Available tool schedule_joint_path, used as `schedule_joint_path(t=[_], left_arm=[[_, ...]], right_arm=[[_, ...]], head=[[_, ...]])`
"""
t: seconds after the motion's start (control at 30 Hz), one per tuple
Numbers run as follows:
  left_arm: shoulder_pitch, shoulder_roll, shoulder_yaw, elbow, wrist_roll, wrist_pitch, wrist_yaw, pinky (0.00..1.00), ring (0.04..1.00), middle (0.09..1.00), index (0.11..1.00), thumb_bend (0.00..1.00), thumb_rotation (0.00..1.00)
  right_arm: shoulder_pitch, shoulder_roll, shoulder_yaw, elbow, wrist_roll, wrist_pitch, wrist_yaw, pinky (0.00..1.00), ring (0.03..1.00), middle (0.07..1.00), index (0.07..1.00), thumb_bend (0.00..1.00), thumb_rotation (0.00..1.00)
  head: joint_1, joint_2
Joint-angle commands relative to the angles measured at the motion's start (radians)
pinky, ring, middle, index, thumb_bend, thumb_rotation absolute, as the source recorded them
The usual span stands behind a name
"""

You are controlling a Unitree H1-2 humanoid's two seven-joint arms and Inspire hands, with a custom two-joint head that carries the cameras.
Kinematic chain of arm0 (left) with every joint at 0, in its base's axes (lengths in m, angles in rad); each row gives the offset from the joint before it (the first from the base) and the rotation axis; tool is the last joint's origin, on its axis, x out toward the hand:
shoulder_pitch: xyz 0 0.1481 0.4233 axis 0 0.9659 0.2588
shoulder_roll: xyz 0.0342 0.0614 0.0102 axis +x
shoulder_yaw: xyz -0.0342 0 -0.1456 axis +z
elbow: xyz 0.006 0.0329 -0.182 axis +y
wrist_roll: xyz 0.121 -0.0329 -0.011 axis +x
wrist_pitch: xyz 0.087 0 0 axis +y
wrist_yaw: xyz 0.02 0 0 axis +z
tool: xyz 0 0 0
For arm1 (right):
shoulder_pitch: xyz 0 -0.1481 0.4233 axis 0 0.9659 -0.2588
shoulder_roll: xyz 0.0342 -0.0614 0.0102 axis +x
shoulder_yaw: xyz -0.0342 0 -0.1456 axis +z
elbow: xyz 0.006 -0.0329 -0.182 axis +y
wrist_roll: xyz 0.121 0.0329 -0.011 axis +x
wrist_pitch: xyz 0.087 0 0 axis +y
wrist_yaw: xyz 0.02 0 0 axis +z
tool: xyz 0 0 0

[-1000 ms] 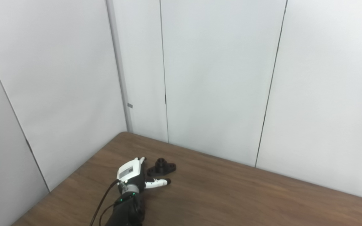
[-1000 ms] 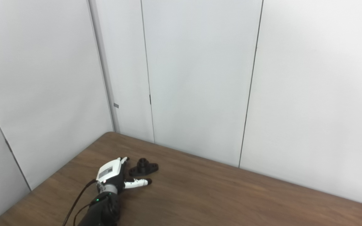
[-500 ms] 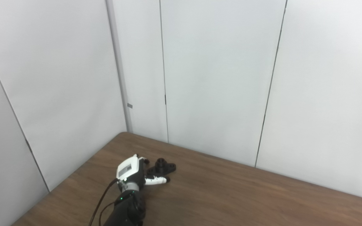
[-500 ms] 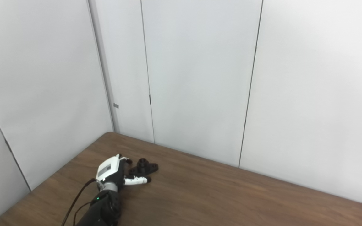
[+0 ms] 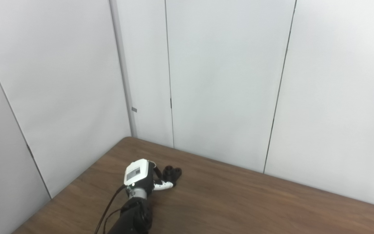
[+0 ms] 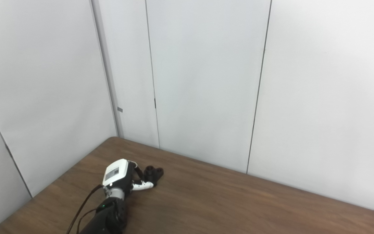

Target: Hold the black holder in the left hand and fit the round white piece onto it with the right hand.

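I am at the first step: getting the black holder (image 5: pixel 171 172) into my left hand (image 5: pixel 139 177). The holder sits on the brown surface (image 5: pixel 239 198), near the far left corner by the white walls (image 5: pixel 226 81). My fingers (image 5: pixel 163 186) are curled in close around its near end, and it looks like they are touching it, but I cannot tell for sure if I have a firm hold. The holder seems tipped up a bit, though it is too small and dark for me to be sure. Its long side seems to run from my hand out toward the right and a little away from me. I think my next move is to squeeze tight and lift it off the surface, keeping it steady. I cannot see my right hand or the round white piece in either view, so that part is not begun.
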Motion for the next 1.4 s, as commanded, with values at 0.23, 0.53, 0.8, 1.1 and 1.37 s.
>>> schedule_joint_path(t=[0.23,0.53,0.8,1.1,1.37], left_arm=[[0.003,0.037,-0.035,-0.061,0.003,0.022,-0.023,1.0,0.894,0.826,0.481,0.52,0.05],[0.017,0.048,-0.11,-0.216,0.053,0.046,-0.14,1.0,0.902,0.846,0.482,0.52,0.05],[0.011,0.022,-0.157,-0.361,0.102,0.047,-0.272,1.0,0.914,0.859,0.481,0.52,0.05],[0.008,-0.038,-0.225,-0.471,0.124,0.009,-0.362,1.0,0.92,0.869,0.482,0.52,0.05],[0.038,-0.064,-0.301,-0.538,0.116,-0.058,-0.399,0.99,0.9,0.851,0.481,0.52,0.05]], right_arm=[[0.021,0.013,0.005,-0.014,-0.017,-0.013,-0.012,0.54,0.741,0.808,0.836,0.42,0.68],[0.014,0.033,0.019,-0.001,-0.051,-0.029,-0.032,0.53,0.741,0.802,0.825,0.47,0.68],[0.021,0.067,0.042,-0.04,-0.08,-0.014,-0.04,0.54,0.758,0.82,0.843,0.45,0.66],[0.038,0.105,0.094,-0.113,-0.146,-0.002,-0.074,0.55,0.775,0.842,0.879,0.31,0.69],[0.041,0.129,0.151,-0.173,-0.109,-0.002,-0.086,0.5,0.765,0.845,0.88,0.09,0.37]], head=[[-0.032,0.004],[-0.132,0.007],[-0.226,0.01],[-0.367,0.039],[-0.5,0.102]])
